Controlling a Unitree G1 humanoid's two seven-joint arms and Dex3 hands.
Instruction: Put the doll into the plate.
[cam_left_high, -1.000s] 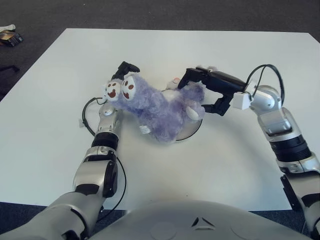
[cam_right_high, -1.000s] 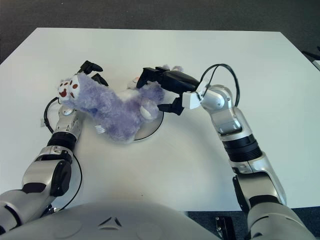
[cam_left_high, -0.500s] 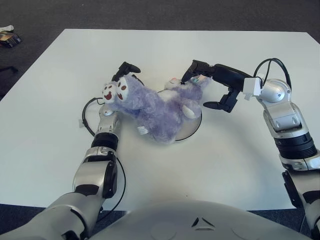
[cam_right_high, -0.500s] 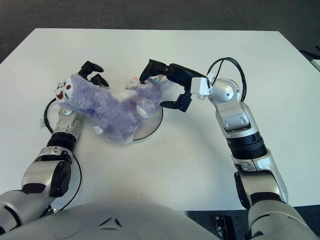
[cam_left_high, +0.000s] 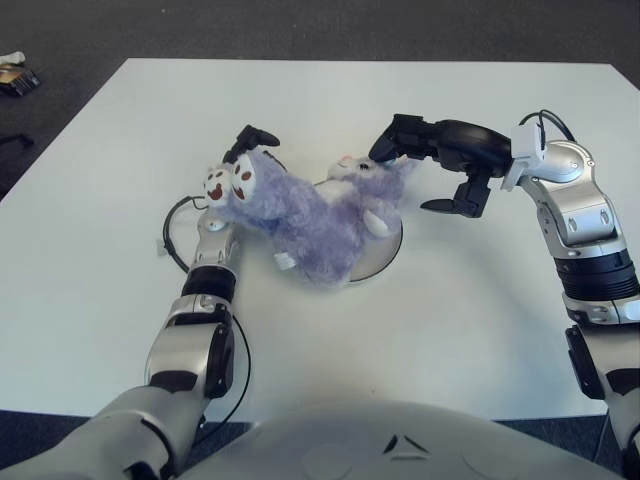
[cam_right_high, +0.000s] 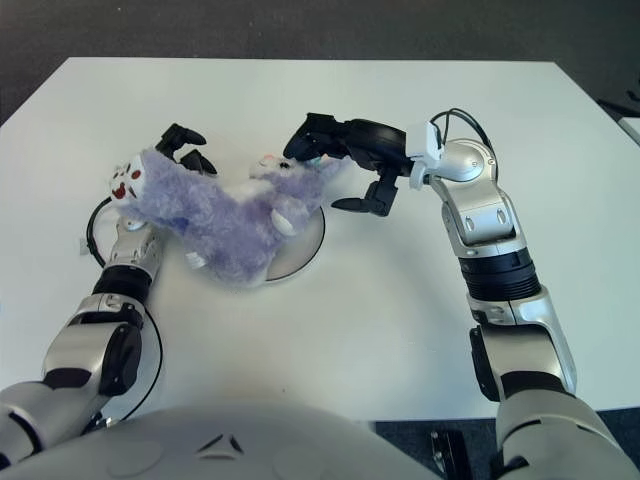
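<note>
- The doll (cam_left_high: 310, 215), a shaggy lilac plush, lies slantwise across the white table (cam_left_high: 420, 330), its right half over the plate (cam_left_high: 385, 250) and its left half hanging off the plate's left side.
- Its two white soles (each with brown toe marks) point left, at the far-left end of the body.
- The plate is a round grey dish near the table's middle; only its right and near rim shows past the fur.
- The right hand (cam_left_high: 440, 165) hovers just right of the doll's far end, fingers spread and holding nothing; one upper finger (cam_left_high: 395, 135) is close to the fur, though contact cannot be judged.
- The left hand (cam_left_high: 245, 150) is mostly hidden behind the doll's feet; its grip cannot be told.
</note>
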